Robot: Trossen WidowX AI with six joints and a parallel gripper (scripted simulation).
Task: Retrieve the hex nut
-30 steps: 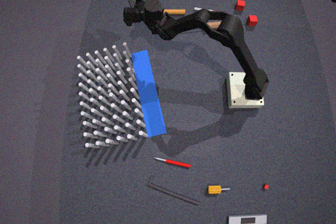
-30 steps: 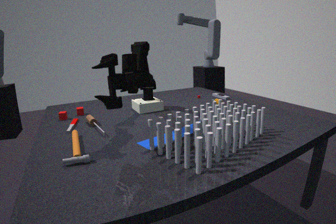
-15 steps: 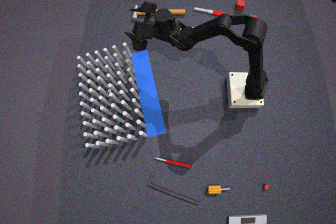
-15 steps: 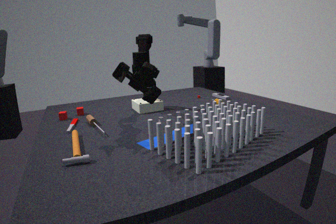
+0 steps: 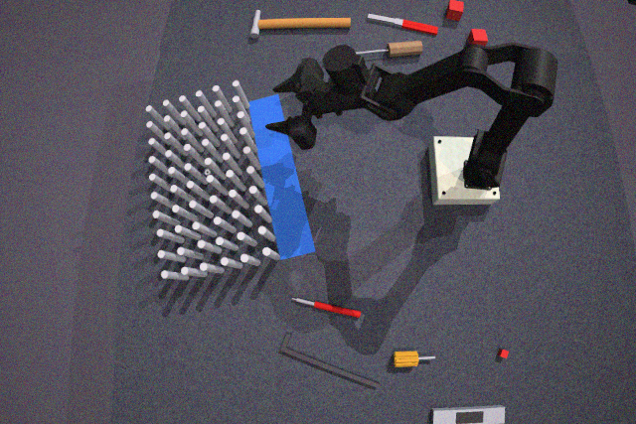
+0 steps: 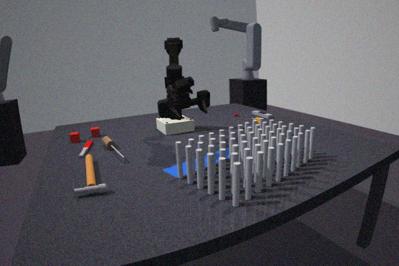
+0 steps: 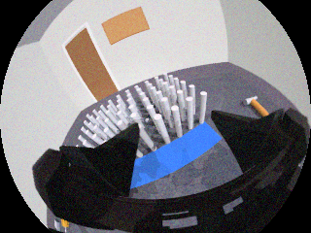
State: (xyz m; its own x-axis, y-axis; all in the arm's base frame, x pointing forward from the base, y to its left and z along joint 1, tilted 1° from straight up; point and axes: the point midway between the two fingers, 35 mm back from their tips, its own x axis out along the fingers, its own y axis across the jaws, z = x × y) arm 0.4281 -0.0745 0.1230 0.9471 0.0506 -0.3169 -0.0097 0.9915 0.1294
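The small hex nut (image 5: 207, 170) lies deep among the standing metal spacers (image 5: 161, 253) (image 6: 235, 185) (image 7: 203, 107), near the middle of the field. The spacers stand upright. The blue taped strip (image 5: 296, 224) (image 6: 173, 170) (image 7: 180, 155) runs along their robot side. A dark L-shaped rod (image 5: 328, 367) lies on the table, its short bent end toward the field side. My gripper (image 5: 270, 107) (image 6: 193, 115) (image 7: 177, 119) is open and empty, raised above the table; from above its fingertips appear over the strip's far end. It holds no tool.
A hammer (image 5: 305, 23) (image 6: 90, 171), a red-handled blade (image 5: 419, 27) (image 6: 87, 145), a wooden-handled screwdriver (image 5: 404, 48) (image 6: 107, 142) and red cubes (image 5: 454, 10) (image 6: 74, 137) lie on one side. A red pen-like tool (image 5: 337, 309), a yellow screwdriver (image 5: 405, 358) and a small red cube (image 5: 504, 353) lie opposite.
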